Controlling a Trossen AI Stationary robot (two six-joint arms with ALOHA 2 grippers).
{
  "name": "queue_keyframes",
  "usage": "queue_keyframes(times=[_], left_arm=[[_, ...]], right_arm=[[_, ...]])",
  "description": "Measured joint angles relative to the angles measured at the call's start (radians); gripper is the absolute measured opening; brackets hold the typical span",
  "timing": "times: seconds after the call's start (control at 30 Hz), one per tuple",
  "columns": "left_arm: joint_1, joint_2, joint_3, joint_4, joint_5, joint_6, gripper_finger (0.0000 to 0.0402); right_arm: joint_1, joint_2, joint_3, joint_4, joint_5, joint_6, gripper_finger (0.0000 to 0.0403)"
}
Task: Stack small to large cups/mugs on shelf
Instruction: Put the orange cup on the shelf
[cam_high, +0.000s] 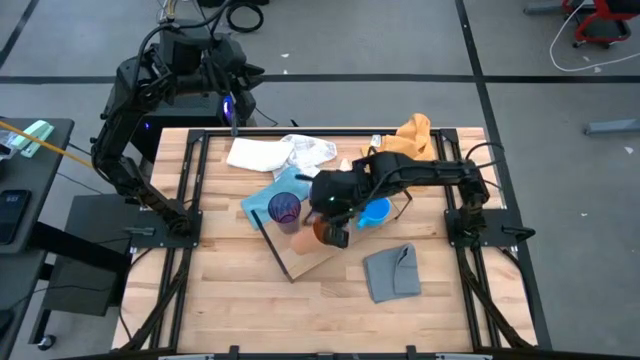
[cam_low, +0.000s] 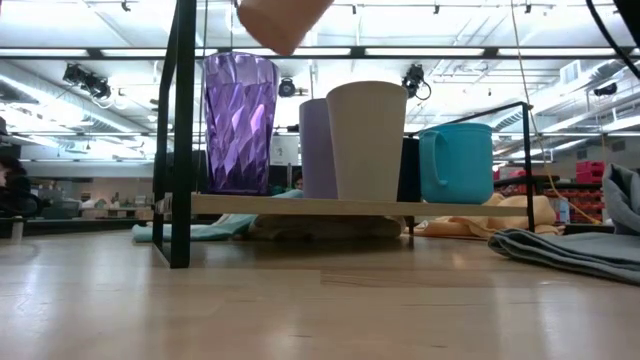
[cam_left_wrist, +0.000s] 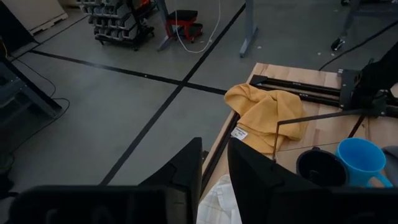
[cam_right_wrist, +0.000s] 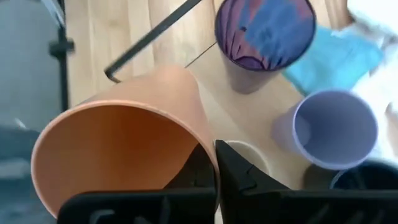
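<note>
My right claw (cam_right_wrist: 214, 163) pinches the orange cup's (cam_right_wrist: 118, 146) rim above the shelf (cam_low: 330, 207); my left claw (cam_left_wrist: 214, 168), slightly parted, idles off-table.

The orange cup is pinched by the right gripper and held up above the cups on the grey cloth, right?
Not quite. The right gripper does pinch the orange cup up above the others, but those cups stand on the shelf, not the grey cloth, which lies apart. The low view shows it.
</note>
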Motion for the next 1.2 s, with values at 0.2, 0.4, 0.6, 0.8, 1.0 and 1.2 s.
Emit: queue_keyframes(times=[0.2,0.4,0.6,0.8,1.0,1.2], left_arm=[[0.001,0.000,0.000,-0.006,0.000,0.004,0.0091],[0.001,0.000,0.000,-0.017,0.000,0.005,0.0085],[0.001,0.000,0.000,-0.021,0.000,0.004,0.0085],[0.000,0.000,0.000,-0.021,0.000,0.003,0.0091],[0.001,0.000,0.000,-0.021,0.000,0.003,0.0084],[0.000,0.000,0.000,-0.020,0.000,0.002,0.0080]], right_arm=[[0.001,0.012,0.000,0.010,0.053,-0.174,0.0000],[0.008,0.001,0.002,0.063,0.060,-0.447,0.0000],[0.031,0.009,0.002,0.058,0.017,-0.622,0.0000],[0.027,0.017,0.002,0.026,0.020,-0.663,0.0000],[0.014,0.051,0.000,-0.028,0.006,-0.544,0.0000],[0.016,0.084,0.001,-0.049,-0.028,-0.501,0.0000]])
